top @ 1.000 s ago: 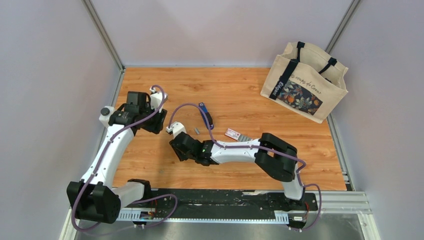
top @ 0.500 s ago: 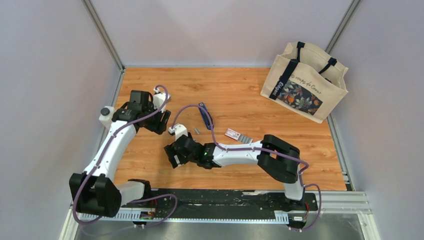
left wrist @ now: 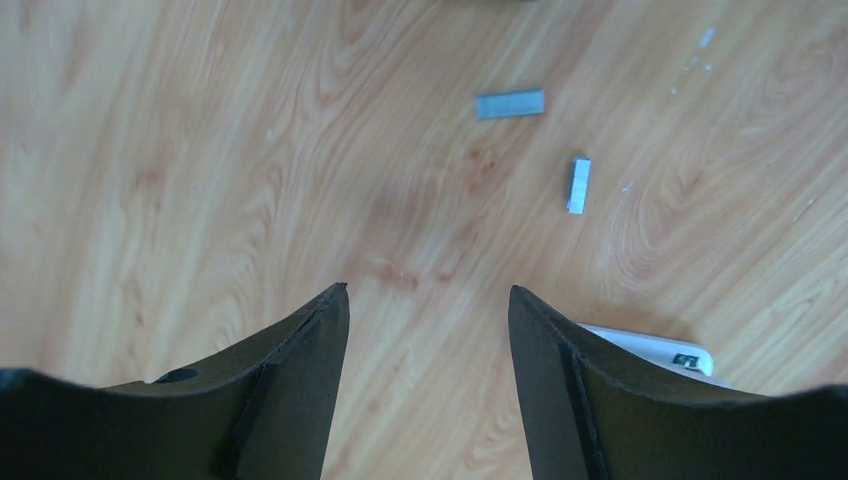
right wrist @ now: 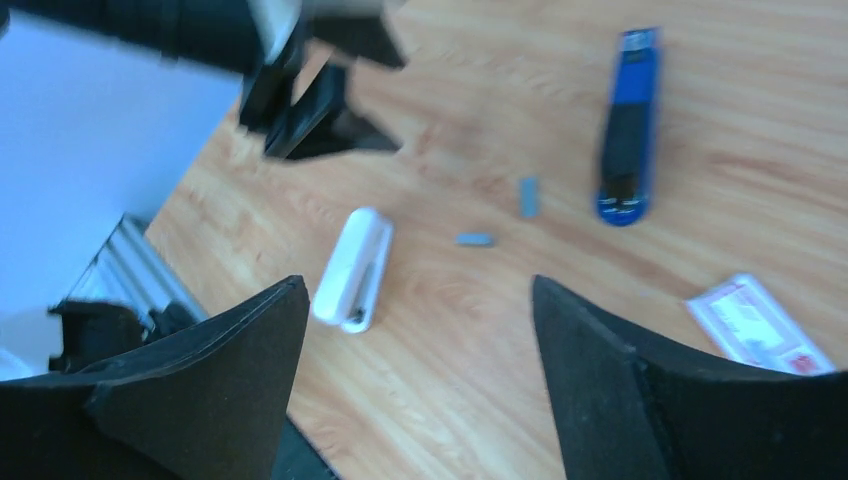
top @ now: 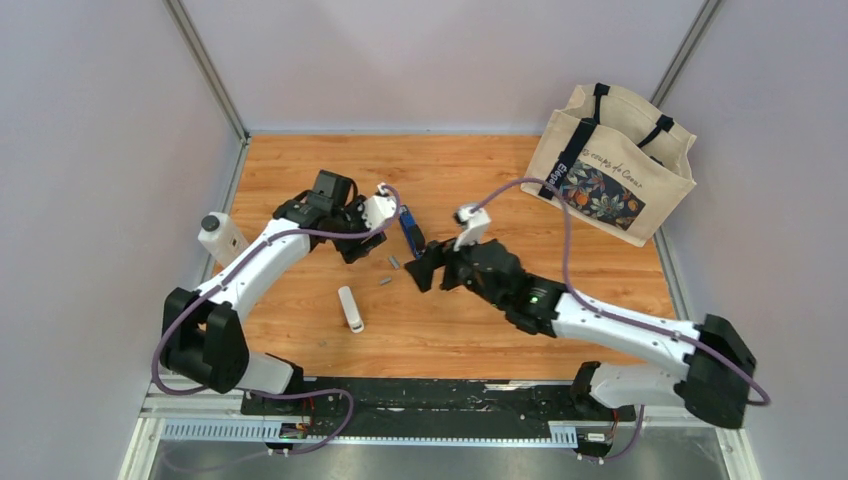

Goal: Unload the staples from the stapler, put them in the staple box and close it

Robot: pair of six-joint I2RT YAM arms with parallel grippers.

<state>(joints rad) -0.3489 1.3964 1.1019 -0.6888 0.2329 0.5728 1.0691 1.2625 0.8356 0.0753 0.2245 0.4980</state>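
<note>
Arms have both swung in on the blue tool within the last second: my right arm, which lay folded low across the near table (top: 480, 170), now reaches out from the right, and my right gripper (right wrist: 418, 285) hangs just beside the blue tool's near end with fingers spread wide and nothing between them. My left gripper (left wrist: 428, 292) has moved a little right to the blue tool's other side, also spread and empty, looking down on bare wood. The blue tool itself has not moved; it lies flat near the table's middle, between my two grippers, touched by neither. Two short staple strips (left wrist: 510, 103) (left wrist: 578, 185) lie loose just near of it, so I judge part of the load is out, though I cannot tell whether more sits inside the stapler. The white stapler (top: 350, 308) now lies uncovered where my right gripper had been. A pink-and-white box (right wrist: 755, 325) rests to the right, a white bottle (top: 222, 238) at the left edge, a tote bag (top: 610, 165) far right. Nothing blocks the stapler; only the loose strips crowd its far side.
</note>
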